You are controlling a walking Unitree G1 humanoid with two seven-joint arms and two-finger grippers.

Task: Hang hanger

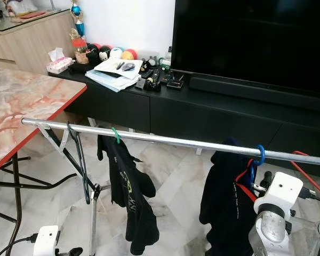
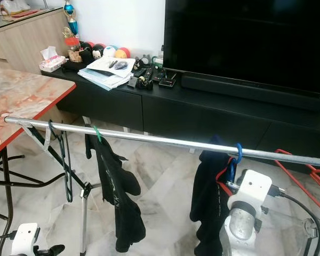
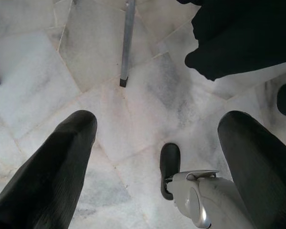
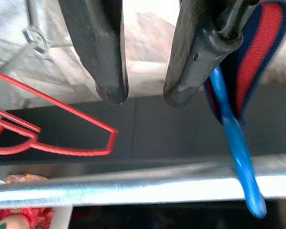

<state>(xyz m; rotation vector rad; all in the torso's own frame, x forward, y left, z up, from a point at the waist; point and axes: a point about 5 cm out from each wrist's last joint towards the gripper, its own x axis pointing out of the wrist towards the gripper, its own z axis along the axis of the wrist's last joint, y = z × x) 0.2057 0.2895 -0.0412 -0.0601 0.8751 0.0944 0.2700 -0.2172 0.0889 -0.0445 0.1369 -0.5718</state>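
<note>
A silver metal rail (image 1: 176, 142) is seen spanning the room on a folding stand (image 1: 93, 194). Hung on it: an empty black hanger (image 1: 80, 160), a green hanger (image 1: 116, 135) with a black garment (image 1: 129, 194), and a blue hanger (image 1: 259, 156) with a dark navy garment (image 1: 224, 197).

Head pair: high, facing down-forward, sharing rail (image 1: 176, 142) | left wrist: floorward | right wrist: close under rail

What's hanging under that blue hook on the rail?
A dark garment with red collar lining hangs from the blue hanger. The right gripper covers the hanger's shoulders.
</note>
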